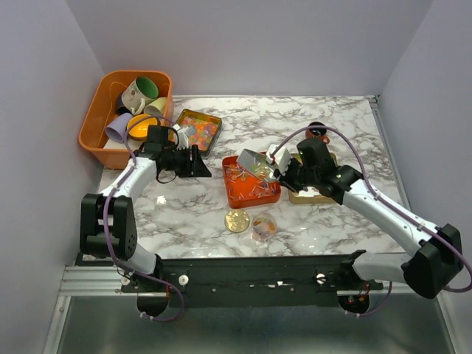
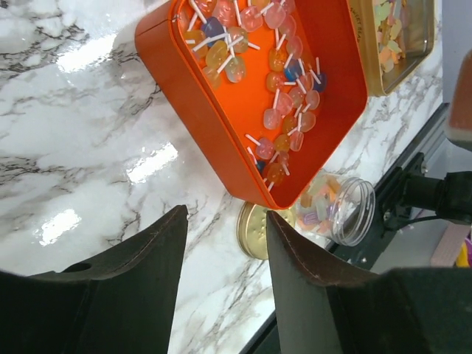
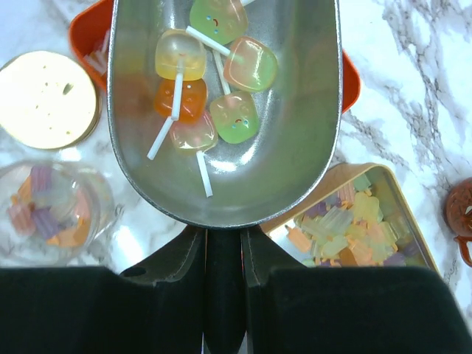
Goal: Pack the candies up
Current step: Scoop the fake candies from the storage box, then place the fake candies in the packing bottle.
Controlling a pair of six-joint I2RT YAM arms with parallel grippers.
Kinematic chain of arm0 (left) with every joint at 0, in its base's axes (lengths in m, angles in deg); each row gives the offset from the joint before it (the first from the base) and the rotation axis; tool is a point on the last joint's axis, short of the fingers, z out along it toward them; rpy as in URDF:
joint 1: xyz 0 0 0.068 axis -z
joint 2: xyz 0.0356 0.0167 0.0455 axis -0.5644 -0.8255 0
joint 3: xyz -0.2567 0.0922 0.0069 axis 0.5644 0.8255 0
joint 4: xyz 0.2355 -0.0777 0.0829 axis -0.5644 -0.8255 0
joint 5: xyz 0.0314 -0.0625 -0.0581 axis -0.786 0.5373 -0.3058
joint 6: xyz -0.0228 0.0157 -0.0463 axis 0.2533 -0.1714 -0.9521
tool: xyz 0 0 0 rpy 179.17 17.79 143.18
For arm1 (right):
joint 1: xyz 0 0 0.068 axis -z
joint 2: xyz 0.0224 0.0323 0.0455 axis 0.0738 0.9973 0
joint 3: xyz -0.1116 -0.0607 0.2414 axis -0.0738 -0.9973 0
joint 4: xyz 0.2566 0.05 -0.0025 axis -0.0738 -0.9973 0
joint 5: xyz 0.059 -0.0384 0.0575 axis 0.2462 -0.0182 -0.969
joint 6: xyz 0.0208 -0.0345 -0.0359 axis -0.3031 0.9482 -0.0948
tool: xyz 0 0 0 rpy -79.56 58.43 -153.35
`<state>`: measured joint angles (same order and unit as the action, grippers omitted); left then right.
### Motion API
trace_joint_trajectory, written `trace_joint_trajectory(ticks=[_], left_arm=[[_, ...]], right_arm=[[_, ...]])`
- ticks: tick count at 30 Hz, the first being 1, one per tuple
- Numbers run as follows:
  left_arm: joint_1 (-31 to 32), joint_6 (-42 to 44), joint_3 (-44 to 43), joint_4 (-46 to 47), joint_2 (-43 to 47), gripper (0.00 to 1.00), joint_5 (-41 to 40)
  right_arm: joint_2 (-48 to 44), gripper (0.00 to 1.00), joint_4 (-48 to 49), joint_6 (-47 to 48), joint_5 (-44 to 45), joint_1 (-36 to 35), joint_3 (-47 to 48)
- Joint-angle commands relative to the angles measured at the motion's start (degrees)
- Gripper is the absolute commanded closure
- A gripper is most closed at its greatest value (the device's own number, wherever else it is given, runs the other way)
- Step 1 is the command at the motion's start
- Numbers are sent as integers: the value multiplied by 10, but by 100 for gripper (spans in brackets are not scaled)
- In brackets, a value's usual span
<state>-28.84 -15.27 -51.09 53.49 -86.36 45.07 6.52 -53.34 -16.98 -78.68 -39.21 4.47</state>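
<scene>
The right gripper (image 3: 223,243) is clamped tight on the narrow handle of a metal scoop (image 3: 295,133), which it holds above the far side of an orange tray (image 1: 230,193). Six candies (image 3: 237,116) on white sticks lie in the scoop's bowl: two green ones, a yellow, a pink, an orange and a paler one. The left gripper (image 2: 226,243) stands about half open with nothing between its fingers (image 2: 151,273), hanging over bare marble table (image 2: 66,147) just beside the tray's left side.

The scoop's dark handle shows between the right fingers. In the top view the right arm covers most of a gold tin (image 3: 383,184). A small reddish-brown mug (image 3: 461,217) is cut off at the edge of the right wrist view. In the left wrist view the tray's corner hides part of a clear jar (image 2: 346,214).

The tray holds many more candies on sticks. The jar, near the table's front edge, has a few pastel candies inside, and a flat gold lid (image 1: 237,220) lies just beside it. The gold tin is full of pale sweets. A second tin (image 1: 198,131) behind the left gripper holds bright mixed ones. An orange bin (image 1: 96,122) in the far left corner holds several mugs (image 1: 140,92).
</scene>
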Motion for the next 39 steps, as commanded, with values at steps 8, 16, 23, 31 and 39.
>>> trace_joint_trajectory(ticks=[8, 16, 23, 31, 39], left_arm=[[-24, 28, 56, 12, 73, 43, -68], [-33, 30, 91, 21, 108, 41, -109], [-38, 26, 108, 36, 134, 40, -120], [-46, 21, 132, 49, 163, 39, -121], [-50, 19, 155, 58, 192, 38, -123]], right_arm=[[-119, 99, -300, 245, -61, -1, -1], [-95, 99, -406, 335, -4, -3, 24], [-67, 100, -438, 409, 91, -11, 41], [-31, 99, -450, 445, 157, -23, 83], [-17, 99, -460, 447, 193, -66, 100]])
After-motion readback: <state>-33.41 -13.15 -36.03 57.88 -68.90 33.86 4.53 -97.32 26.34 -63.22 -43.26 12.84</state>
